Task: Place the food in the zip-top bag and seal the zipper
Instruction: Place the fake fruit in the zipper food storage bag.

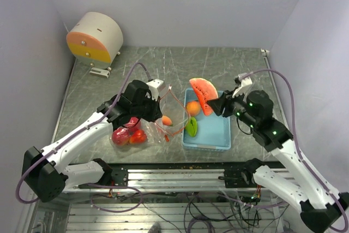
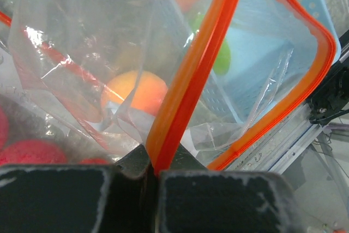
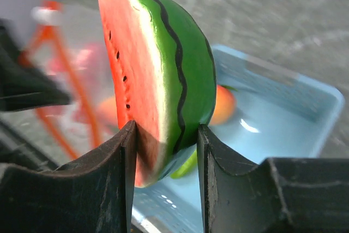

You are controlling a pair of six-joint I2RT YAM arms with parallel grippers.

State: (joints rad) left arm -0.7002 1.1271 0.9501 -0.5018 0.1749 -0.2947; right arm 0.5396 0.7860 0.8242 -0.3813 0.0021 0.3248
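Note:
The clear zip-top bag (image 1: 150, 118) lies left of centre with its mouth held open toward the tray. Red round fruits (image 1: 128, 135) and an orange ball (image 1: 167, 120) are inside it. My left gripper (image 1: 162, 92) is shut on the red-orange zipper strip (image 2: 188, 85) and holds that edge up. My right gripper (image 1: 216, 105) is shut on the watermelon slice (image 3: 158, 75) and holds it above the tray's far end, right of the bag's mouth. A second orange ball (image 1: 193, 108) and a green piece (image 1: 191, 127) lie in the tray.
The light blue tray (image 1: 217, 133) sits right of the bag on the grey marbled table. A round cream and orange device (image 1: 96, 37) stands at the back left corner. White walls close the table in on three sides.

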